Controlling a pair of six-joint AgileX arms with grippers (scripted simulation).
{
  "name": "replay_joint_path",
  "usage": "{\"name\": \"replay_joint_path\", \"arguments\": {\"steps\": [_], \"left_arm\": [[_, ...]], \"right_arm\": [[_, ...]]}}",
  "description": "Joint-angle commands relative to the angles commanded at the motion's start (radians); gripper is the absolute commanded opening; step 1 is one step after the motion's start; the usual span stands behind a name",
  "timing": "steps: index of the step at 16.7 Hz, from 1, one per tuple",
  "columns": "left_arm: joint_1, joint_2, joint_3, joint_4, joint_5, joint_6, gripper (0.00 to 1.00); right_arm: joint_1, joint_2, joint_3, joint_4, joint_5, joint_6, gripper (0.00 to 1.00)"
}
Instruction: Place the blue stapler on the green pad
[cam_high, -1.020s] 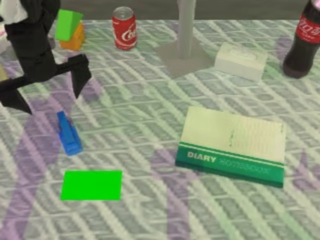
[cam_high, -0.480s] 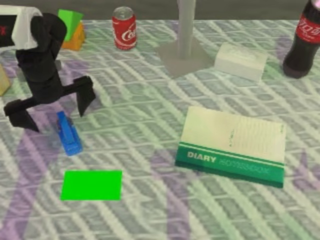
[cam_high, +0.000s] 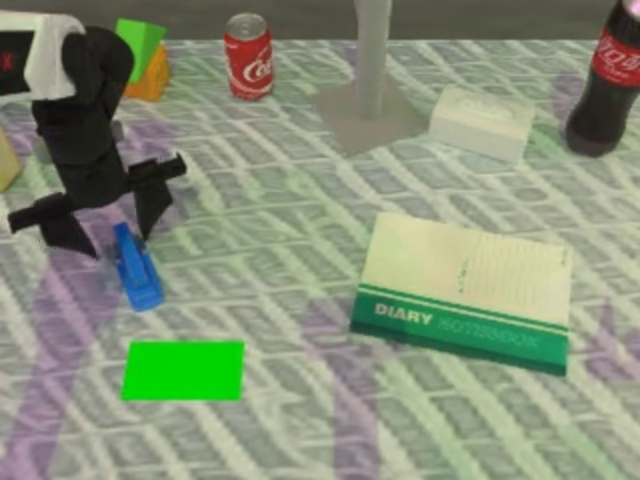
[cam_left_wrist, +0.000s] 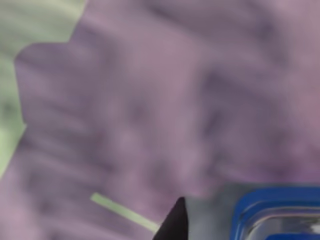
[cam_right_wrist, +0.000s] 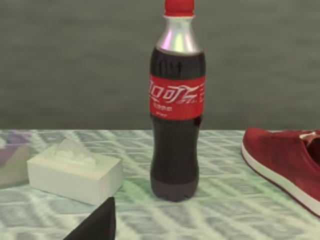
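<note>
Blue stapler (cam_high: 137, 268), frame left: our left gripper (cam_high: 100, 215) jaws apart, apparently straddling its upper end; long axis near-vertical.

"DIARY" on notebook (cam_high: 462, 293), Coca-Cola script on can (cam_high: 248, 56), bottle (cam_right_wrist: 176, 105)

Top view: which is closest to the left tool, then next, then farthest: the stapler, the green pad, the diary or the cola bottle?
From the left tool, open:
1. Stapler, just below it.
2. Green pad, lower left.
3. Diary, right of middle.
4. Cola bottle, far top right corner.
</note>
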Motion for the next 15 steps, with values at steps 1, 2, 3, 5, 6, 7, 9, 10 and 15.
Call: {"name": "replay_joint_path", "arguments": {"steps": [1,2,3,5,6,7,9,10,15], "left_arm": [[0.0,0.0,0.0,0.0,0.0,0.0,0.32],[0.0,0.0,0.0,0.0,0.0,0.0,0.25],[0.0,0.0,0.0,0.0,0.0,0.0,0.17],[0.0,0.0,0.0,0.0,0.0,0.0,0.02],[0.0,0.0,0.0,0.0,0.0,0.0,0.0],[0.0,0.0,0.0,0.0,0.0,0.0,0.0],[0.0,0.0,0.0,0.0,0.0,0.0,0.0],[0.0,0.0,0.0,0.0,0.0,0.0,0.0],[0.001,-0.002,0.004,-0.004,0.0,0.001,0.0]], "right_arm": [[0.0,0.0,0.0,0.0,0.0,0.0,1.0],[0.0,0.0,0.0,0.0,0.0,0.0,1.0],[0.0,0.0,0.0,0.0,0.0,0.0,1.0],[0.0,0.0,0.0,0.0,0.0,0.0,1.0],[0.0,0.0,0.0,0.0,0.0,0.0,1.0],[0.0,0.0,0.0,0.0,0.0,0.0,1.0],[0.0,0.0,0.0,0.0,0.0,0.0,1.0],[0.0,0.0,0.0,0.0,0.0,0.0,1.0],[0.0,0.0,0.0,0.0,0.0,0.0,1.0]]}}
